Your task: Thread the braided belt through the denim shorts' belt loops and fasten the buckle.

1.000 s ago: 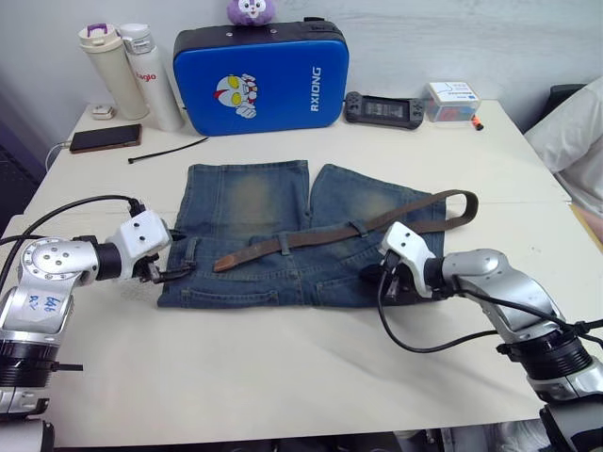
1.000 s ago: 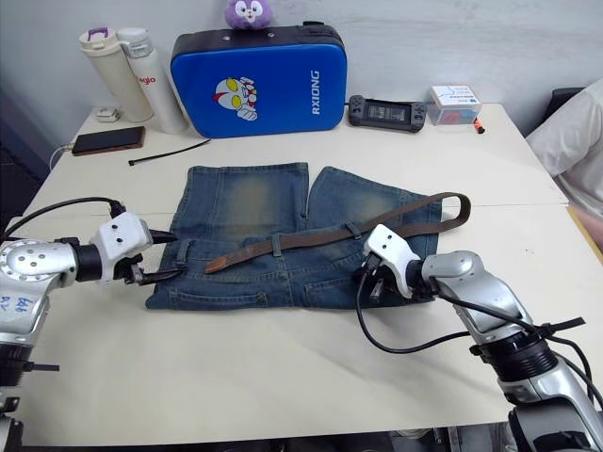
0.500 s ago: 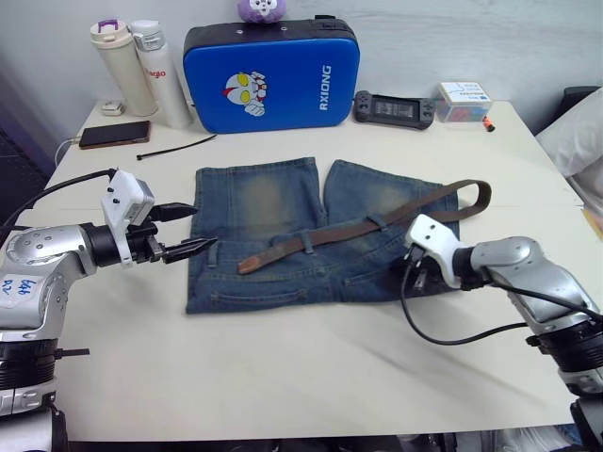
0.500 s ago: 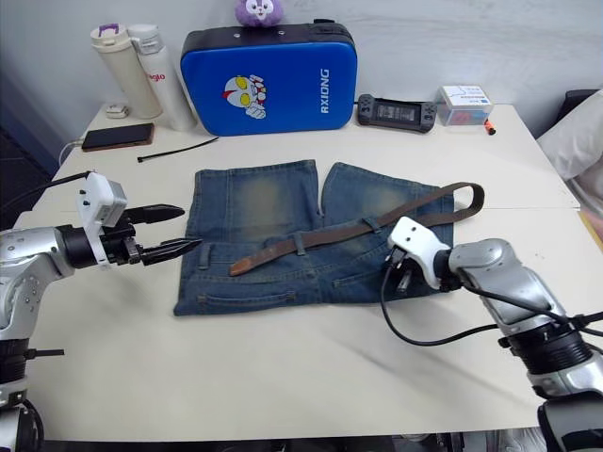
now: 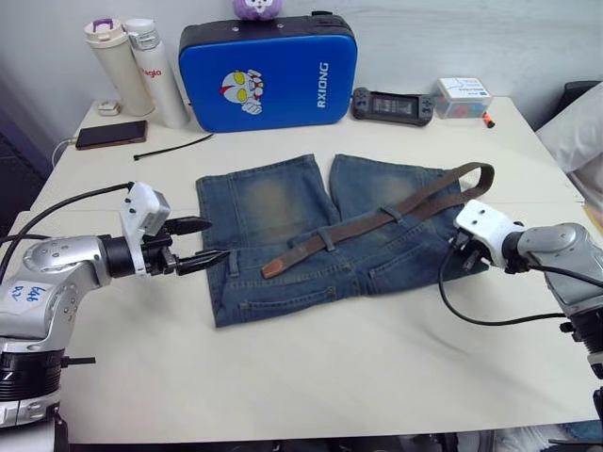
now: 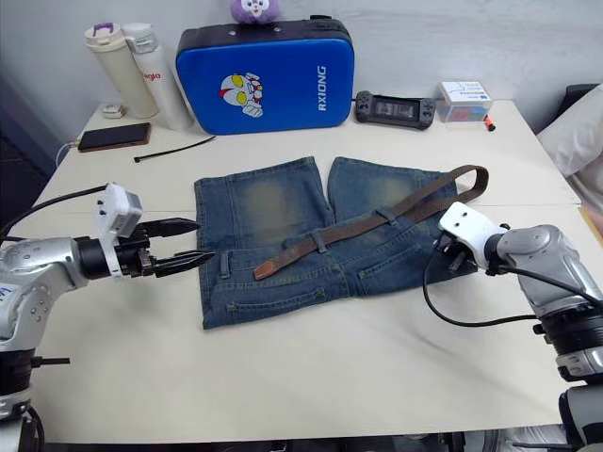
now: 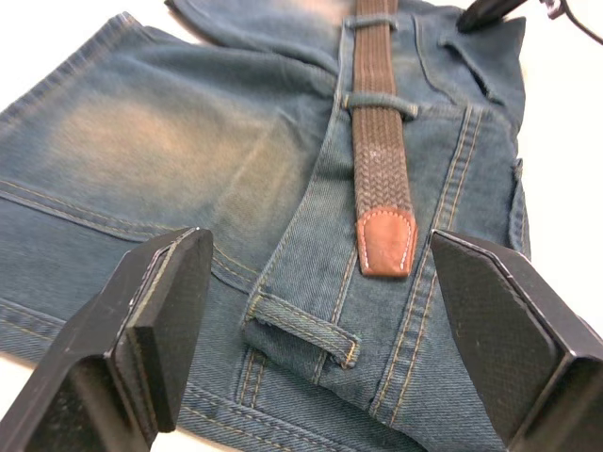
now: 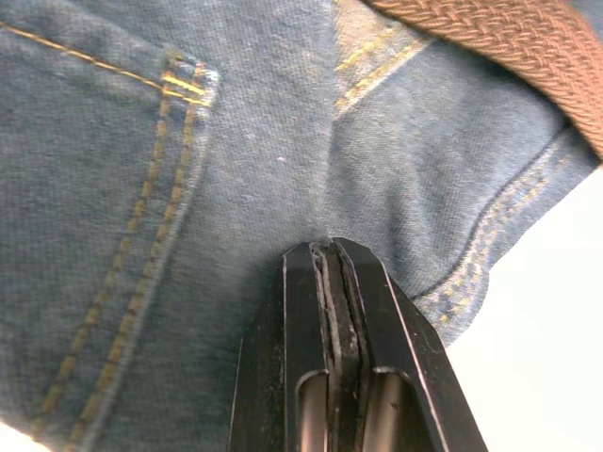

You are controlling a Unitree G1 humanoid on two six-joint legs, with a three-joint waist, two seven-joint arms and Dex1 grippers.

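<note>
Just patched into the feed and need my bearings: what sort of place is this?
Probably an office or lab desk, not a laundry room. The white table holds a handheld game console, a phone and two flasks behind the denim shorts.

Each arm is built of silver-grey metallic segments, ending in a white wrist block from which two black fingers extend. The left gripper (image 5: 200,243) has tapered, pointed fingers; the right gripper (image 8: 332,259) has the same kind. Black cables are looped along both forearms. A white sticker, seemingly handwritten, is seen on the left arm.
</note>
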